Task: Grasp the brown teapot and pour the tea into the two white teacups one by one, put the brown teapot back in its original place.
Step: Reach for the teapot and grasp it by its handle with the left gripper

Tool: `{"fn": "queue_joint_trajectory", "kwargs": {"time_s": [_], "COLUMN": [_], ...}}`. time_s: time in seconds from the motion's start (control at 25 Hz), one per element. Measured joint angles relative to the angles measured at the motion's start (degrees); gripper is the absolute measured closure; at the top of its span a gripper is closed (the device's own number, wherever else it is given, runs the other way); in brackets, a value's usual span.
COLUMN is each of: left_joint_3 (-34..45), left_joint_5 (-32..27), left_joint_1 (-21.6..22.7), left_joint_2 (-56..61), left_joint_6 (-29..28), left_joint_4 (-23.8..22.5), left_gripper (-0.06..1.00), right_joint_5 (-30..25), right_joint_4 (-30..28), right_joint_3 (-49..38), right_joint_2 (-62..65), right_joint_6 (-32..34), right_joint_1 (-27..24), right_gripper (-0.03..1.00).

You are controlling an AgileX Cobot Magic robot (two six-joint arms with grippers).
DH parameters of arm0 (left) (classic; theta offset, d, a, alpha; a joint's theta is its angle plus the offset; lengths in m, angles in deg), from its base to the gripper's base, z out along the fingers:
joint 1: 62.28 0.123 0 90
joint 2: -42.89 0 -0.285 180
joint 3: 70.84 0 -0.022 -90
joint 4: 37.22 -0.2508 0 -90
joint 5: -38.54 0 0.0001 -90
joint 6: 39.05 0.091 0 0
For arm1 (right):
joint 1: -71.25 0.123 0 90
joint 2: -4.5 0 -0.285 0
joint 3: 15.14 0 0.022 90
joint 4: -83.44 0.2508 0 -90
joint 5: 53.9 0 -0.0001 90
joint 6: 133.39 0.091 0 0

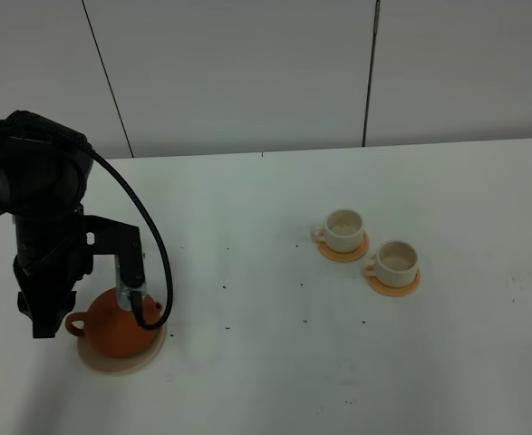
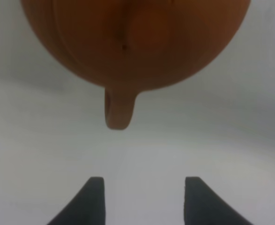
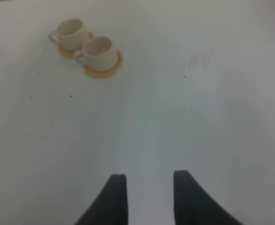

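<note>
The brown teapot (image 1: pixel 116 328) sits on its pale tan coaster plate (image 1: pixel 98 363) at the front left of the table. Close up, the teapot (image 2: pixel 142 42) turns its loop handle (image 2: pixel 119 110) toward my left gripper (image 2: pixel 144 197). That gripper is open, a short way from the handle, with nothing between its fingers. The two white teacups (image 1: pixel 344 230) (image 1: pixel 397 262) stand on orange saucers right of centre, also seen as cups (image 3: pixel 72 33) (image 3: pixel 100 50) far ahead of my open right gripper (image 3: pixel 145 197). No tea shows.
The left arm (image 1: pixel 43 245) and its black cable (image 1: pixel 152 237) hang over and partly in front of the teapot. White table (image 1: pixel 266 362) with small dark specks; a white panelled wall stands behind it. The right arm is outside the exterior high view.
</note>
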Motion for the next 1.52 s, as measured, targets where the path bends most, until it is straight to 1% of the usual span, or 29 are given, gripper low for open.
{"fn": "queue_joint_trajectory", "kwargs": {"time_s": [0.32, 0.68, 1.08, 1.52], "left_joint_3": [0.0, 0.0, 0.0, 0.0], "left_joint_5": [1.3, 5.2, 5.5, 6.8], "left_joint_1": [-0.2, -0.2, -0.8, -0.9], "left_joint_2": [-0.6, -1.0, -3.9, -4.0], "left_joint_6": [0.0, 0.0, 0.0, 0.2], "left_joint_4": [0.0, 0.0, 0.6, 1.1], "left_gripper": [0.5, 0.5, 0.5, 0.5], "right_joint_5": [0.0, 0.0, 0.0, 0.0], "right_joint_4": [0.0, 0.0, 0.0, 0.0], "right_joint_3": [0.0, -0.1, -0.1, -0.1], "right_joint_2": [0.0, 0.0, 0.0, 0.0], "right_joint_6": [0.0, 0.0, 0.0, 0.0], "right_joint_1": [0.0, 0.0, 0.0, 0.0], "right_gripper": [0.73, 0.73, 0.73, 0.73]}}
